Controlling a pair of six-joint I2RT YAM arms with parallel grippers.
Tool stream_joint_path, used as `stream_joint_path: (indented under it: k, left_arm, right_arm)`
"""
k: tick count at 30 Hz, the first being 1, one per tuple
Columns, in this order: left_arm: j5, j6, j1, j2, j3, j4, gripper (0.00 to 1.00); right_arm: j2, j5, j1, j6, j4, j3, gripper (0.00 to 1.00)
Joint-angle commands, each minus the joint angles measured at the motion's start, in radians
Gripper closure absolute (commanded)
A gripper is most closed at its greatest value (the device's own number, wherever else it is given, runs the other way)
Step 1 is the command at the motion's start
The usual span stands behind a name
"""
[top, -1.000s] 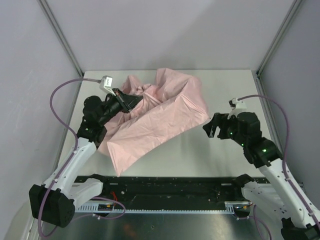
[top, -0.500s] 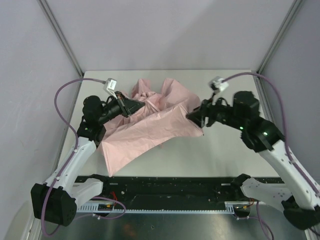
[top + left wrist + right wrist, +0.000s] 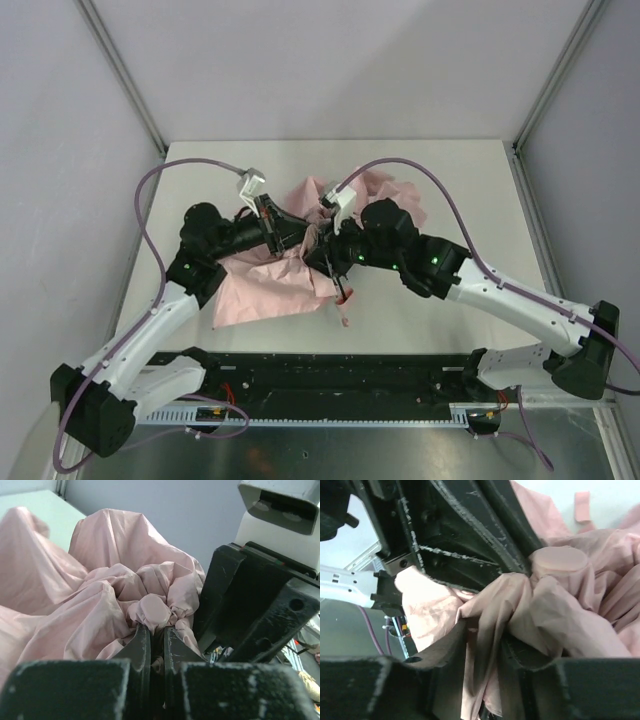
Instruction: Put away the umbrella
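The pale pink umbrella [image 3: 262,288] is held crumpled above the middle of the table, its fabric bunched up between both arms. My left gripper [image 3: 298,236] is shut on a gathered knot of fabric below a round pink cap [image 3: 150,611]; its jaws [image 3: 154,631] stand almost together. My right gripper [image 3: 326,262] meets it from the right, right against the left gripper. In the right wrist view its jaws [image 3: 487,637] pinch a fold of the pink cloth below the same cap [image 3: 557,560]. The shaft is hidden by the fabric.
A small pink strap [image 3: 581,506] lies on the pale table [image 3: 460,180] beyond the cloth. A thin dark-and-pink end hangs down at the front of the fabric [image 3: 344,310]. The black rail [image 3: 340,375] runs along the near edge; grey walls close in the sides and back.
My right arm swung left across the table to the umbrella's middle and its jaws closed on the fabric. The canopy has been gathered inward into a smaller bundle. The left gripper moved right, still shut.
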Motion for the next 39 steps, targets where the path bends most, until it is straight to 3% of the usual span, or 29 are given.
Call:
stream_joint_path:
  k: [1, 3, 6, 13, 16, 18, 21, 24, 26, 30, 35, 37, 39]
  left_arm:
    - [0.068, 0.044, -0.024, -0.082, 0.002, 0.136, 1.00]
    - [0.069, 0.054, -0.023, -0.082, -0.001, 0.138, 1.00]
    - [0.023, 0.053, -0.016, -0.069, -0.005, 0.138, 1.00]
    - [-0.112, -0.024, 0.017, 0.013, 0.011, 0.138, 1.00]
    - [-0.138, -0.106, 0.054, 0.053, 0.007, 0.135, 1.00]
    - [-0.123, -0.149, 0.072, 0.084, 0.009, 0.134, 1.00]
    - [-0.096, -0.182, 0.078, 0.108, 0.011, 0.134, 1.00]
    - [-0.077, -0.195, 0.076, 0.090, 0.000, 0.134, 1.00]
    - [-0.062, -0.201, 0.077, 0.062, -0.013, 0.133, 1.00]
    - [-0.008, -0.202, 0.067, -0.011, -0.042, 0.133, 1.00]
    - [-0.047, -0.061, -0.034, -0.075, -0.085, 0.134, 1.00]
    - [-0.057, -0.012, -0.064, -0.068, -0.086, 0.134, 1.00]
    - [-0.056, 0.025, -0.072, -0.055, -0.084, 0.134, 1.00]
  right_arm:
    - [-0.044, 0.002, 0.004, -0.032, 0.009, 0.030, 0.55]
    - [-0.091, -0.042, 0.015, -0.046, -0.066, 0.029, 0.37]
    - [-0.183, -0.030, 0.040, -0.043, -0.189, 0.022, 0.22]
    - [-0.394, 0.123, 0.066, 0.012, -0.310, -0.042, 0.14]
    - [-0.413, 0.018, 0.090, 0.072, -0.236, -0.058, 0.18]
    - [-0.395, -0.009, 0.156, 0.094, -0.133, -0.090, 0.31]
    - [-0.301, 0.140, 0.295, 0.055, -0.010, -0.119, 0.55]
    - [-0.179, 0.336, 0.361, -0.020, 0.073, -0.115, 0.90]
    - [-0.109, 0.455, 0.358, -0.053, 0.117, -0.107, 0.98]
    - [0.024, 0.525, 0.260, -0.076, 0.167, -0.067, 1.00]
    - [0.098, 0.584, 0.210, -0.178, 0.185, 0.038, 0.99]
    - [0.104, 0.506, 0.209, -0.188, 0.139, 0.095, 0.88]
    - [0.083, 0.442, 0.222, -0.177, 0.082, 0.119, 0.70]
